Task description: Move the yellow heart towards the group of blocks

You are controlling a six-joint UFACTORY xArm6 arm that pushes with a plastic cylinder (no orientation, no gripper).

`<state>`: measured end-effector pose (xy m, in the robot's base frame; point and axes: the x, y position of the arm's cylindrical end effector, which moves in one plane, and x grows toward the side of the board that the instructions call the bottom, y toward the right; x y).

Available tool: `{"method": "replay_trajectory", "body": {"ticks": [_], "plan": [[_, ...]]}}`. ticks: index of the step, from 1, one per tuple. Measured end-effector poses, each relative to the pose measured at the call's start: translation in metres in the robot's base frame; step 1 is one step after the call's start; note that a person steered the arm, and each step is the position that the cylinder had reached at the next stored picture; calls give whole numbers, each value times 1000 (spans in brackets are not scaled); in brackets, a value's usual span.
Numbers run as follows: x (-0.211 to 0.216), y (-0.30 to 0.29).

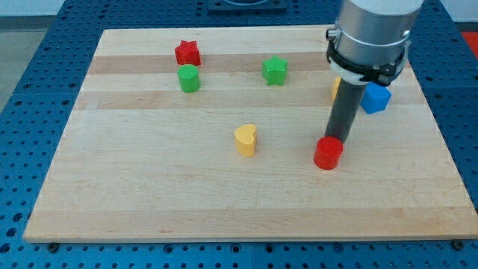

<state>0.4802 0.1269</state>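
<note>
The yellow heart (246, 140) lies near the board's middle. My tip (334, 139) stands well to its right, right behind a red cylinder (328, 153) and touching or nearly touching it. At the view's top left a red star (187, 53) and a green cylinder (189, 78) sit close together, with a green star (275, 70) to their right. A blue cube (375, 98) lies right of the rod, and a yellow or orange block (336, 88) is mostly hidden behind the rod.
The wooden board (149, 194) rests on a blue perforated table (22, 112). The arm's grey body (370, 37) hangs over the board's top right corner.
</note>
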Motion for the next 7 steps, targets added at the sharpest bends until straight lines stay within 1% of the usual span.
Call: {"method": "replay_trajectory", "body": {"ticks": [4,7], "plan": [[9,-93],[36,-179]]}}
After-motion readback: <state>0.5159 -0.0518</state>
